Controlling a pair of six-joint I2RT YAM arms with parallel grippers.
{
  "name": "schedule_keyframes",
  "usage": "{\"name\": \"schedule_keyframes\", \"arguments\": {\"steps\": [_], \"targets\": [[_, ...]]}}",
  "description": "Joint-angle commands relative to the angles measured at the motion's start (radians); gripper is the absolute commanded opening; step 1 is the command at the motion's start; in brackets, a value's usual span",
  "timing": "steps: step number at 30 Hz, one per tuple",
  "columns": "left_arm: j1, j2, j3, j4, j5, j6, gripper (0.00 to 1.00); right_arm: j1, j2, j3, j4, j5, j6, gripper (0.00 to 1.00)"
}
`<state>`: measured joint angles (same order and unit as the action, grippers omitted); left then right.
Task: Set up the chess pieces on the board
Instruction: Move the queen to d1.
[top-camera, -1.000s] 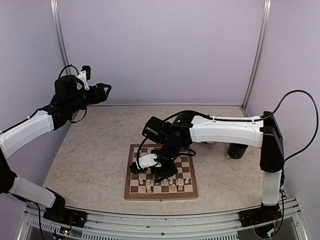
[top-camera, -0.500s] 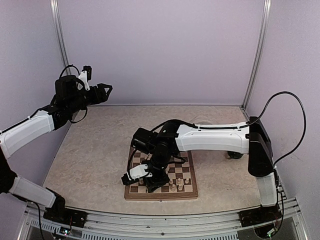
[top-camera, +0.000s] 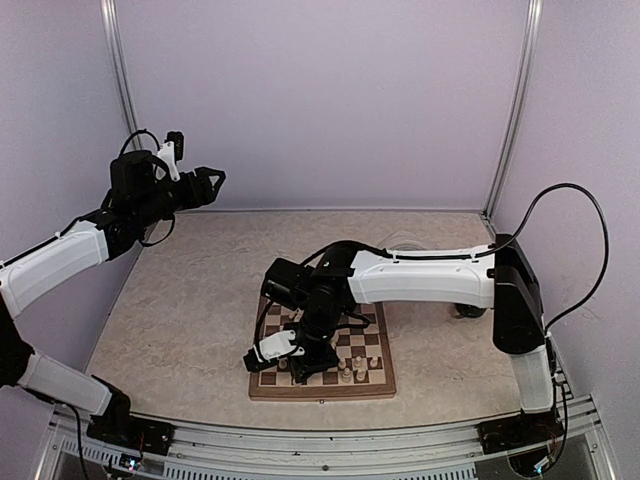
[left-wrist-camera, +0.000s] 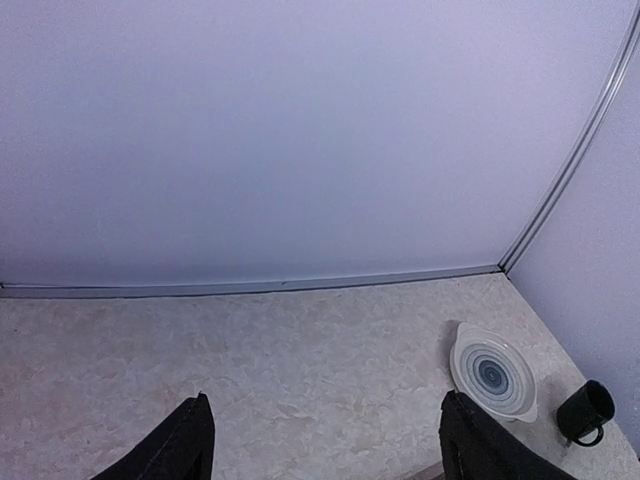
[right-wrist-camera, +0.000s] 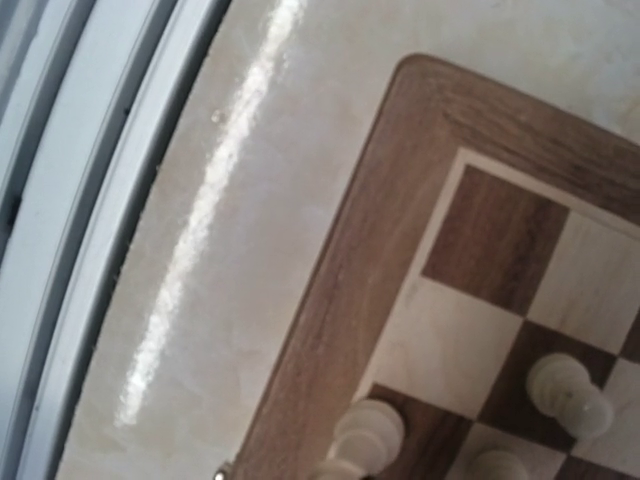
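The board (top-camera: 383, 386) lies on the table in front of the arms. Several pale chess pieces (top-camera: 346, 375) stand along its near rows. My right gripper (top-camera: 306, 367) hangs low over the board's near left corner, and its jaws are hidden from above. The right wrist view shows that corner of the board (right-wrist-camera: 350, 270) with three pale pieces (right-wrist-camera: 368, 432) near it, but no fingers. My left gripper (top-camera: 206, 182) is raised high at the far left, open and empty, and its dark fingertips (left-wrist-camera: 190, 445) stand far apart.
A round plate with blue-grey rings (left-wrist-camera: 492, 372) and a black mug (left-wrist-camera: 586, 410) sit at the far right of the table. The right arm's white links (top-camera: 430, 275) stretch across above the board. A metal rail (right-wrist-camera: 70, 240) runs along the table's near edge.
My right arm has shifted a little lower over the board's near left corner, then nearly stopped. The left arm has not moved.
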<state>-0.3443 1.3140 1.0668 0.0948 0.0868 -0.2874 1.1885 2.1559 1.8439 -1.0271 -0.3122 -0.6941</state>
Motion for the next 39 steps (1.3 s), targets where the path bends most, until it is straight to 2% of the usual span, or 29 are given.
{"name": "schedule_keyframes", "arguments": {"steps": [1,11,21,30,39], "targets": [[-0.007,-0.004,0.028,0.002,0.013,-0.006,0.77,0.006,-0.052,-0.023,-0.008,0.035,-0.008,0.13],[-0.010,0.003,0.028,0.000,0.009,-0.004,0.77,0.000,-0.129,-0.139,0.012,0.071,-0.012,0.13],[-0.015,0.008,0.028,-0.001,0.006,-0.001,0.77,-0.012,-0.117,-0.141,0.023,0.062,-0.010,0.14],[-0.017,0.009,0.029,-0.001,0.009,0.000,0.77,-0.020,-0.105,-0.144,0.032,0.081,-0.005,0.26],[-0.019,0.007,0.029,-0.001,0.008,-0.001,0.77,-0.021,-0.091,-0.140,0.044,0.082,0.000,0.29]]}}
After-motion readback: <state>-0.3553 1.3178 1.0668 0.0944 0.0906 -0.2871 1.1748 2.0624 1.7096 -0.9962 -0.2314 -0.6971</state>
